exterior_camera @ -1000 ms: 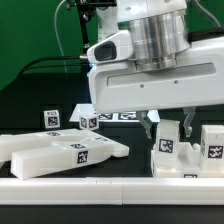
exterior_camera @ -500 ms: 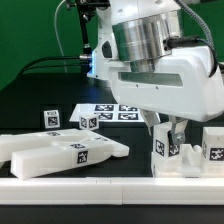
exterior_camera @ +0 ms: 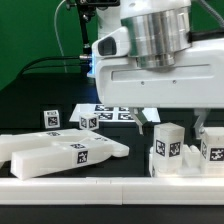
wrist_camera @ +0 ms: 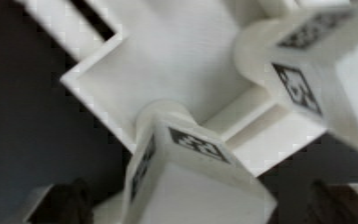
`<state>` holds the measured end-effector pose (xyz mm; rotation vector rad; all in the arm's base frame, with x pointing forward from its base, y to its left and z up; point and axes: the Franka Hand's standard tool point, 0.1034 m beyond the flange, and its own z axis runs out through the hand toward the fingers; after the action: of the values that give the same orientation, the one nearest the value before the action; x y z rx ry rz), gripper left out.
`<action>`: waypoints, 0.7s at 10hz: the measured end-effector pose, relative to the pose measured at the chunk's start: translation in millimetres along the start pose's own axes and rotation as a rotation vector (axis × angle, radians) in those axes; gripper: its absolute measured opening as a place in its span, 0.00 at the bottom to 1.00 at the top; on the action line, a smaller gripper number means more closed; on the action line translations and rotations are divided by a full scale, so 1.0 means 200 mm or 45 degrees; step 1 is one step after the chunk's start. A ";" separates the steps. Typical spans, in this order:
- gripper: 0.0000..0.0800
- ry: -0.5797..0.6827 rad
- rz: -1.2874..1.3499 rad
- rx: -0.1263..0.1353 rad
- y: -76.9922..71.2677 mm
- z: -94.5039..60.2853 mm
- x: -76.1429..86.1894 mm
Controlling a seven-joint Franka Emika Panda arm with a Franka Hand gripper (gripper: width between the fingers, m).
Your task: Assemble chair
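Note:
The partly joined chair stands at the exterior view's right as a blocky white structure with tagged upright posts. My gripper hangs right over it, open. Its dark fingers stand on either side of one tagged post with a gap to each. In the wrist view the same tagged post rises between the two dark fingertips, apart from both, with the white panel behind it. The chair's forked back lies loose at the exterior view's left.
Two small tagged blocks stand behind the chair's back. The marker board lies flat farther back. A white rail runs along the table's front edge. Dark cables hang behind the arm.
The jaws have opened and let go of the tagged post, which stays standing. The wrist has swung back and sits at the same height.

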<state>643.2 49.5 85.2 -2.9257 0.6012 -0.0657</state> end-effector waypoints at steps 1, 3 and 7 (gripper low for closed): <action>0.79 0.003 -0.082 -0.001 0.01 0.00 0.00; 0.81 0.003 -0.241 -0.003 0.01 0.00 0.00; 0.81 0.063 -1.133 -0.101 0.03 0.00 0.01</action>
<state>641.9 43.4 83.5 -3.0107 -0.7348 -0.2135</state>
